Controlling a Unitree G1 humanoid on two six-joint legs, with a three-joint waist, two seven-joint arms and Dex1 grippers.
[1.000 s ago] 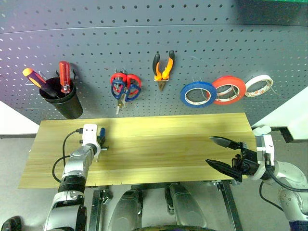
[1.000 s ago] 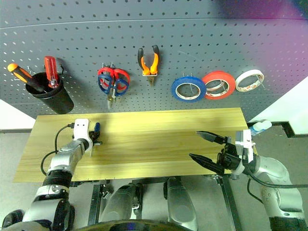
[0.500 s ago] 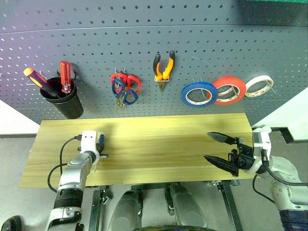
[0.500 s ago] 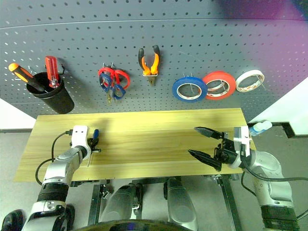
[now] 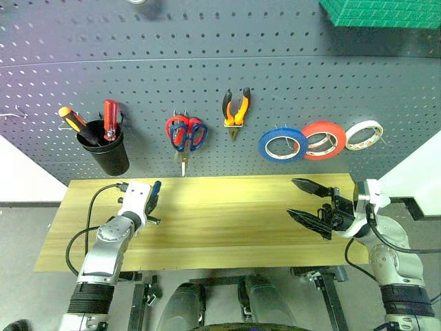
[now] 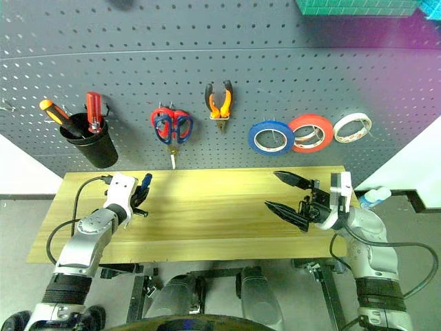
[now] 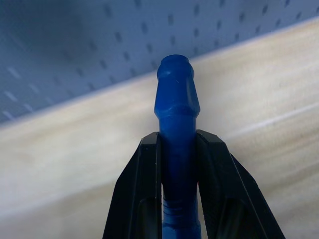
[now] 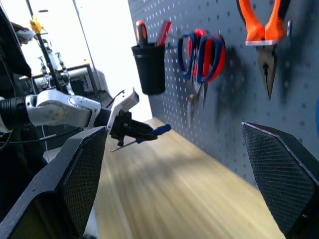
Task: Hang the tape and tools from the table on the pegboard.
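My left gripper [image 5: 150,202] is shut on a slim blue-handled screwdriver [image 7: 177,94], held just above the left part of the wood-grain table [image 5: 227,224], blue handle end toward the pegboard [image 5: 207,69]. On the pegboard hang the blue tape [image 5: 283,145], orange-and-black pliers [image 5: 236,109] and two pairs of scissors [image 5: 185,133] on one hook, one red-handled, one dark-handled. My right gripper [image 5: 292,197] stands open over the table's right part with nothing between its fingers. The right wrist view also shows the left gripper with the screwdriver [image 8: 158,130].
A black cup [image 5: 107,148] on the pegboard's left holds an orange and a red screwdriver. A red roll [image 5: 324,138] and a cream-white roll [image 5: 363,134] hang right of the blue tape. A green basket [image 5: 379,10] sits at the top right.
The view has tilted upward. My left gripper has lifted and rolled with the screwdriver in it. The scissors, swinging earlier, now hang straight. My right gripper has edged toward the pegboard.
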